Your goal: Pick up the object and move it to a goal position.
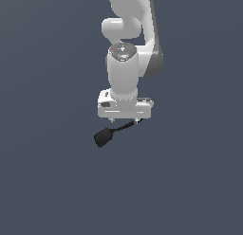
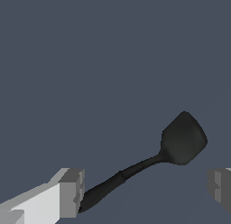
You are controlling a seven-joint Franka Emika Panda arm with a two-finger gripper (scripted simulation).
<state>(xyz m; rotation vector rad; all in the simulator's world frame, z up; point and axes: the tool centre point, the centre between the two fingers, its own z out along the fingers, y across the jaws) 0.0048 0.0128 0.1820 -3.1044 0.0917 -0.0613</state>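
Note:
The object [image 1: 104, 137] is a matte black spoon-like utensil. In the exterior view its rounded bowl points toward the exterior view's left and its slim handle runs up under the hand. My gripper [image 1: 124, 121] hangs directly over the handle, jaws spread wide. In the wrist view the object [image 2: 182, 138] lies between the fingers. Its handle end sits right beside one grey fingertip [image 2: 73, 191], and the other fingertip [image 2: 220, 186] stands well apart from the bowl. Nothing is clamped. I cannot tell whether the handle end touches the near fingertip.
A plain dark blue-grey surface [image 1: 190, 182] fills both views. The white arm [image 1: 124, 73] rises above the hand in the exterior view. No goal marker shows.

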